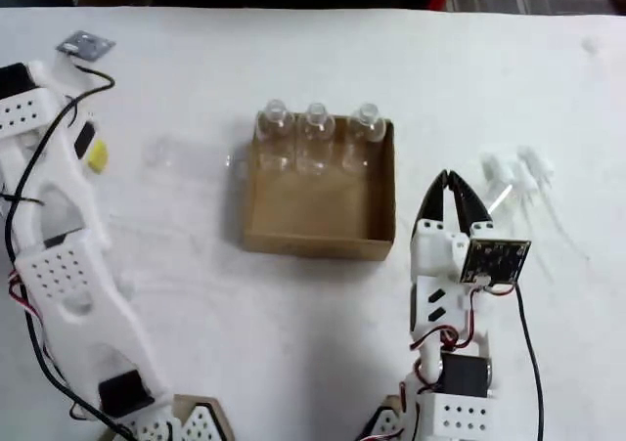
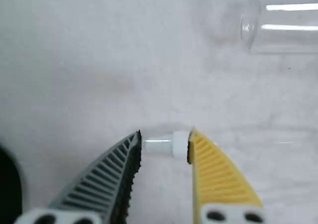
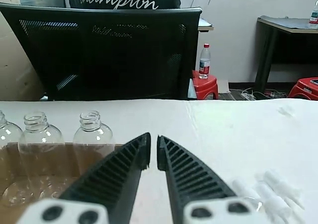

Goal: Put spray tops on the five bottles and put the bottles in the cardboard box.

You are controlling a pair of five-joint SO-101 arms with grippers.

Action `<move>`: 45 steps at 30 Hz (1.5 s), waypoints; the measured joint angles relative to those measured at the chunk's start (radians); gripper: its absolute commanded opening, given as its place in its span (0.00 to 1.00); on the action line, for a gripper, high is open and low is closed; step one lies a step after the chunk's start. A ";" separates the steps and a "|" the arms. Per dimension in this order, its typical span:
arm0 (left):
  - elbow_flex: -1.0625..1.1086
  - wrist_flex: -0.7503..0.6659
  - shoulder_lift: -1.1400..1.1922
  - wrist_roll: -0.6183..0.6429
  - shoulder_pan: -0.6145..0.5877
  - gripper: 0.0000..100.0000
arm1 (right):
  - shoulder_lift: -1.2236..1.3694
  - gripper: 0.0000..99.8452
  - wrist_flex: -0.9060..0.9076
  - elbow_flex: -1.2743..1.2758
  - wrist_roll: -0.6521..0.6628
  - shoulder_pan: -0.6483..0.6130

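Pinches a spray top (image 2: 171,144) in the left gripper (image 2: 164,143) (right gripper (image 3: 153,154) closed, empty). Likely needs seating on the loose bottle (image 2: 283,25) next.

Three bottles (image 1: 315,138), one cardboard box (image 1: 318,242), one loose bottle (image 2: 284,28), one gripped spray top (image 2: 165,145), several heaped spray tops (image 1: 514,177).

The left gripper (image 2: 165,140) pinches a white spray top (image 2: 160,145) between its fingers (image 2: 119,164), with a clear bottle (image 2: 285,28) lying apart.
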 measured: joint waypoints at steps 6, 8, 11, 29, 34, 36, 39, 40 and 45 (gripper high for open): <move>0.365 0.000 -0.307 0.083 0.091 0.15 | 0.000 0.02 0.009 0.000 0.000 -0.017; 0.500 -0.026 -0.446 0.083 0.147 0.15 | 0.000 0.02 0.009 0.000 0.000 -0.012; 0.675 -0.135 -0.655 0.083 0.212 0.15 | 0.000 0.02 0.009 0.000 0.000 -0.015; 1.306 -1.277 -0.680 0.192 0.262 0.15 | 0.000 0.02 0.009 0.000 0.000 -0.018; 1.306 -1.409 -0.557 0.265 0.261 0.15 | 0.000 0.02 0.009 0.000 0.000 -0.018; 1.306 -1.415 -0.523 0.244 0.261 0.15 | 0.000 0.02 0.009 0.000 0.000 -0.018; 1.306 -1.409 -0.496 0.193 0.261 0.15 | 0.000 0.02 0.009 0.000 0.000 -0.018; 1.306 -1.399 -0.493 0.178 0.261 0.15 | 0.000 0.02 0.009 0.000 0.000 -0.018; 1.306 -1.298 -0.493 0.107 0.261 0.15 | 0.000 0.02 0.009 0.000 0.000 -0.018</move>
